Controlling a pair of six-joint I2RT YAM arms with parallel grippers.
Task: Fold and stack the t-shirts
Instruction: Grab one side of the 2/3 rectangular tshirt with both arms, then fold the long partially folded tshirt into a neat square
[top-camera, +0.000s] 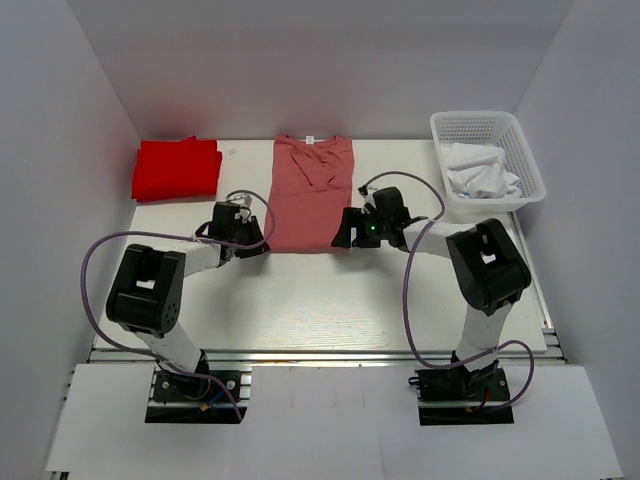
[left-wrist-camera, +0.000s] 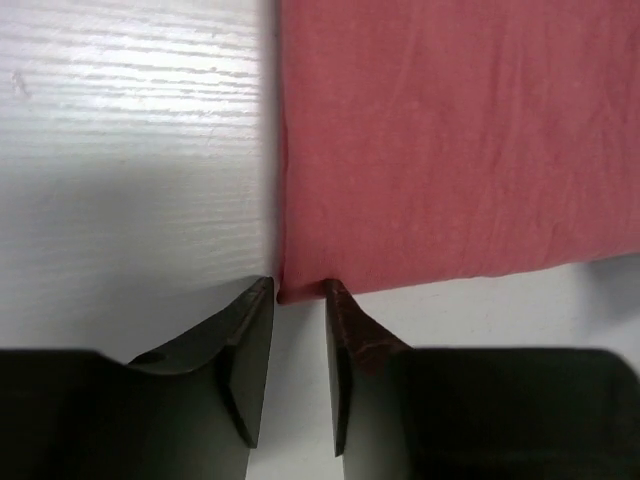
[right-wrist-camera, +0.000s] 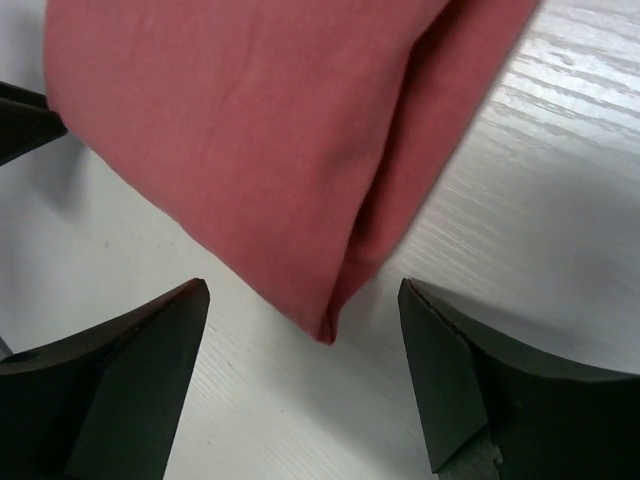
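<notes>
The dusty rose-pink t-shirt (top-camera: 312, 190) lies in the middle of the table, folded lengthwise into a long strip with its collar at the far end. The bright red t-shirt (top-camera: 176, 168) lies folded at the back left. My left gripper (top-camera: 260, 240) is at the pink shirt's near left corner. In the left wrist view the pink shirt (left-wrist-camera: 450, 140) has its corner right at the tips of the left gripper (left-wrist-camera: 300, 287), jaws a narrow gap apart. My right gripper (top-camera: 346, 232) is wide open at the near right corner. In the right wrist view the right gripper (right-wrist-camera: 305, 290) straddles the pink shirt's (right-wrist-camera: 250, 130) corner.
A white mesh basket (top-camera: 527, 160) with white cloth (top-camera: 480, 172) in it stands at the back right. White walls close in the table at left, right and back. Purple cables loop beside both arms.
</notes>
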